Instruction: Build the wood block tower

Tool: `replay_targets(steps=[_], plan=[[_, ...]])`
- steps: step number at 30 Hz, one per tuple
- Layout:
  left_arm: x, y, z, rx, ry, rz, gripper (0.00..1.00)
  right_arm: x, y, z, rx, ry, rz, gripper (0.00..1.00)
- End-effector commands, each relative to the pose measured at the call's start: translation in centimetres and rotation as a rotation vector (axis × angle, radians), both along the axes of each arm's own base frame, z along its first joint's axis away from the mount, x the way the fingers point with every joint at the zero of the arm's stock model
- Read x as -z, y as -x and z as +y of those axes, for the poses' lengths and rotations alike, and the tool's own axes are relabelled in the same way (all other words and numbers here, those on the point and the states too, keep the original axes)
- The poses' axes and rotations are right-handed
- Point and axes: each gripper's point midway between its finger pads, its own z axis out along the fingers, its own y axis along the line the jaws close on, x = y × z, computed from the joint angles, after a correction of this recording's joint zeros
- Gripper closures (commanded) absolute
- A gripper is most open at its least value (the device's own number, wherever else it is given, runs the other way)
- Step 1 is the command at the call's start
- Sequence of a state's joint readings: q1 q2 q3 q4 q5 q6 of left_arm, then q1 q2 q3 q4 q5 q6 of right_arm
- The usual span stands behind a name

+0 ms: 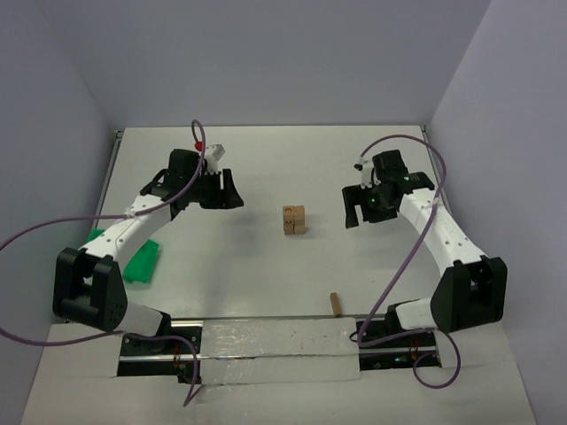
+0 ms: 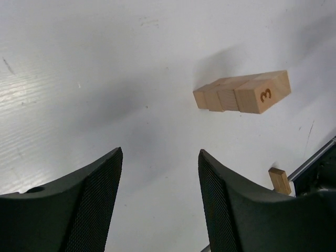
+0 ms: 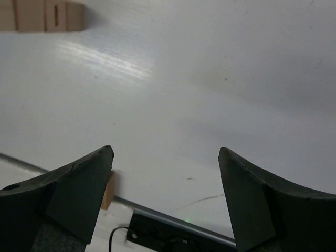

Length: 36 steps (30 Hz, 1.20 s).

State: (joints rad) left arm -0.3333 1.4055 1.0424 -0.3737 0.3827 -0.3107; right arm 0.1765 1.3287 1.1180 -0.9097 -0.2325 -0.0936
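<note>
Top view: I saw the tower (image 1: 294,220) standing between the left gripper (image 1: 226,197) and the right gripper (image 1: 356,215), apart from both. A loose block (image 1: 335,304) lay on the tower's base-ward side.
Left wrist: fingers (image 2: 100,184) spread, empty; a tower face read "3".
Right wrist: fingers (image 3: 84,178) spread, empty; the tower was blurred, probably untouched.
</note>
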Motion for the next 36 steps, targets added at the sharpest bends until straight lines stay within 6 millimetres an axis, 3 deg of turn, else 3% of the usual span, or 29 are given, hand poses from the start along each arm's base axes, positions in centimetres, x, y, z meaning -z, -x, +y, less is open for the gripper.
replay_targets(steps=[1, 6, 12, 15, 18, 23, 28, 32, 33, 35, 36], plan=[[-1.5, 0.1, 1.4, -0.049, -0.002, -0.048, 0.33, -0.5, 3.6, 1.2, -0.156, -0.044, 0.048, 0.18], [-2.7, 0.2, 2.8, -0.101, -0.03, -0.073, 0.29, -1.2, 3.7, 2.3, -0.139, -0.063, 0.062, 0.23], [-3.4, 1.0, 3.9, -0.124, -0.063, -0.115, 0.24, 0.1, 3.3, 4.0, 0.115, -0.161, 0.171, 0.13], [-3.2, 0.9, 4.2, -0.133, -0.075, -0.117, 0.24, 2.9, 5.8, 4.7, 0.23, -0.132, 0.278, 0.13], [-2.8, 0.8, 4.3, -0.138, -0.082, -0.114, 0.24, 5.0, 8.5, 5.1, 0.198, -0.088, 0.302, 0.14], [-2.7, 0.1, 4.7, -0.154, -0.095, -0.116, 0.24, 4.8, 11.8, 7.4, 0.024, -0.055, 0.273, 0.16], [-3.2, -0.6, 5.3, -0.179, -0.101, -0.116, 0.24, 5.6, 13.0, 7.4, 0.006, -0.009, 0.283, 0.19], [-4.0, -1.3, 5.8, -0.196, -0.109, -0.118, 0.23, 6.8, 15.3, 7.5, -0.046, -0.018, 0.327, 0.19], [-4.4, -1.6, 6.0, -0.203, -0.108, -0.123, 0.24, 6.7, 16.2, 8.0, -0.072, -0.042, 0.334, 0.18], [-4.8, -2.0, 6.2, -0.212, -0.11, -0.128, 0.24, 7.1, 17.3, 8.1, -0.079, -0.059, 0.377, 0.03], [-4.9, -2.2, 6.2, -0.216, -0.107, -0.127, 0.24, 7.4, 17.4, 8.0, -0.072, -0.05, 0.381, 0.0]])
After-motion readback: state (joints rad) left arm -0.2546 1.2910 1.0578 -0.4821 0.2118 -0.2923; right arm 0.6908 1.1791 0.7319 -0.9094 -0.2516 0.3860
